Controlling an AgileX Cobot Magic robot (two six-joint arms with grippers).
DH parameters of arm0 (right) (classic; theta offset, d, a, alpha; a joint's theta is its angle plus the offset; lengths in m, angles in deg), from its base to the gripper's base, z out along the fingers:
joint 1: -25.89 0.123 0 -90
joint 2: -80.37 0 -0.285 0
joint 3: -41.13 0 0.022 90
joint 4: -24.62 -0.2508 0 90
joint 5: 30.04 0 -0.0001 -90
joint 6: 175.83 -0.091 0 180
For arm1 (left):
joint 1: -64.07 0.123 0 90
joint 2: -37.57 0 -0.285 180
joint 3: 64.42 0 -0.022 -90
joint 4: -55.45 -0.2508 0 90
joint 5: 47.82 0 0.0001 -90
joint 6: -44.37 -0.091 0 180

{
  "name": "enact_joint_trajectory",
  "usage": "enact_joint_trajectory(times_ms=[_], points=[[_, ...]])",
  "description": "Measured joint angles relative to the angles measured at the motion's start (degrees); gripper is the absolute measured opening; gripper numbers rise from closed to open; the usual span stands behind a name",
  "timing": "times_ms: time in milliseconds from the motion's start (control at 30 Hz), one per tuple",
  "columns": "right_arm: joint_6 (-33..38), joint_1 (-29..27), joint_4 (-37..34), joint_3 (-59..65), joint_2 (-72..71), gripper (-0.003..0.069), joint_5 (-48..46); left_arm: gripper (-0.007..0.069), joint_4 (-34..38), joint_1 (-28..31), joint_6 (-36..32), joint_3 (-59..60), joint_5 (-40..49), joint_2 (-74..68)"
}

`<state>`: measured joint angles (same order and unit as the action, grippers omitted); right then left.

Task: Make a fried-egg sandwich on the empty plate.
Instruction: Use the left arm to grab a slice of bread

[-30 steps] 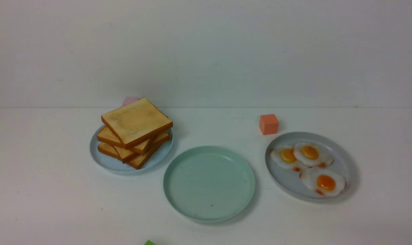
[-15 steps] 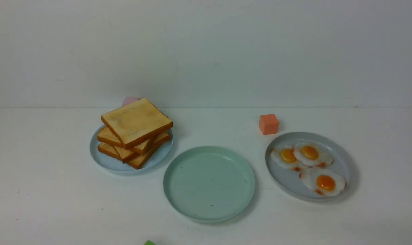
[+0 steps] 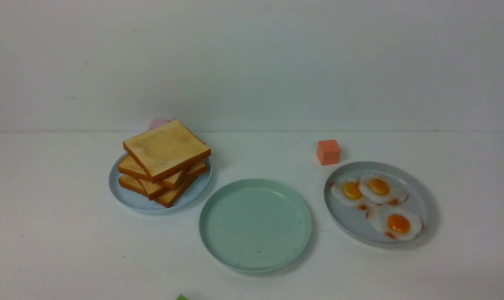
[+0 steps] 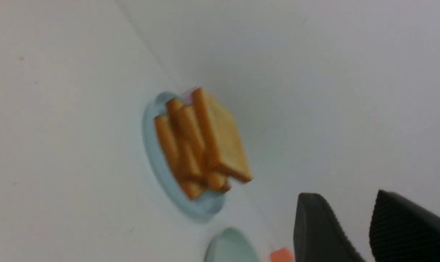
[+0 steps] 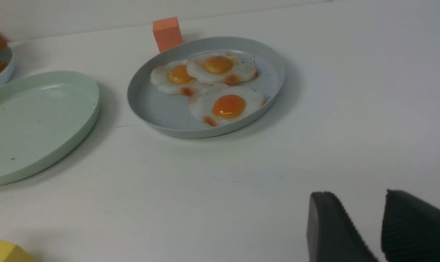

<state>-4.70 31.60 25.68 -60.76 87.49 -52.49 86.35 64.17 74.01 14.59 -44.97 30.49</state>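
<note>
Where the front view looks over the white table (image 3: 68, 250), the round pale mint-green empty plate (image 3: 255, 225) sits between a bluish-grey round plate (image 3: 131, 201) stacked with square golden toast slices (image 3: 165, 156) and a second bluish-grey plate (image 3: 422, 196) bearing three white fried eggs (image 3: 379, 187), with a small orange cube (image 3: 328, 152) just behind it. From the left wrist, the left gripper (image 4: 347, 203) has its black ribbed fingers apart around nothing; the toast slices lie well ahead of it, the empty plate to the robot's right of them. From the right wrist, the right gripper (image 5: 356, 203) also stands parted, holding nothing; the fried eggs lie ahead, the empty plate ahead toward the robot's left
</note>
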Motion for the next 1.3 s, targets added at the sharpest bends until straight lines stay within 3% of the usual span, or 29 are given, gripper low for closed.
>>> enact_joint_trajectory(times_ms=[100, 233, 333, 367, 467, 633, 900, 1000, 1133, 1300], points=[[0.0, 0.0, 0.0, 0.0, 0.0, 0.0241, 0.0, 0.0218, 1.6, 0.0, 0.3, -0.7, -0.1, 0.0], [0.0, 0.0, 0.0, 0.0, 0.0, 0.0241, 0.0, 0.0132, -0.1, 0.0, -2.9, -7.4, 8.6, -3.9], [0.0, 0.0, 0.0, 0.0, 0.0, 0.0241, 0.0, 0.0064, -1.2, 0.0, -12.1, -15.3, 16.1, -11.0], [0.0, 0.0, 0.0, 0.0, 0.0, 0.0241, 0.1, 0.0025, -1.5, -0.9, -19.7, -21.0, 21.6, -16.4], [0.0, 0.0, 0.2, 0.1, 0.0, 0.0241, 0.9, -0.0009, -2.0, -3.6, -28.7, -28.6, 29.7, -23.8], [-4.7, 0.0, -6.1, 0.7, 0.0, 0.0241, 10.6, -0.0013, -2.5, -10.1, -35.6, -41.4, 45.6, -39.3], [-13.9, 0.0, -15.5, 0.7, 0.0, 0.0241, 30.4, -0.0013, -2.3, -10.9, -39.1, -44.9, 42.6, -56.0], [-16.4, 0.0, -15.4, 0.6, 0.0, 0.0241, 31.0, -0.0013, -2.3, -10.9, -41.6, -46.0, 40.7, -59.9], [-18.8, 0.5, -10.5, -4.7, 0.1, 0.0241, 20.6, -0.0013, -1.8, -10.9, -47.3, -50.0, 39.1, -67.6], [-15.2, 5.5, -3.1, -24.8, 9.4, 0.0233, -5.2, -0.0013, 0.3, -11.0, -53.3, -59.9, 41.9, -80.1]])
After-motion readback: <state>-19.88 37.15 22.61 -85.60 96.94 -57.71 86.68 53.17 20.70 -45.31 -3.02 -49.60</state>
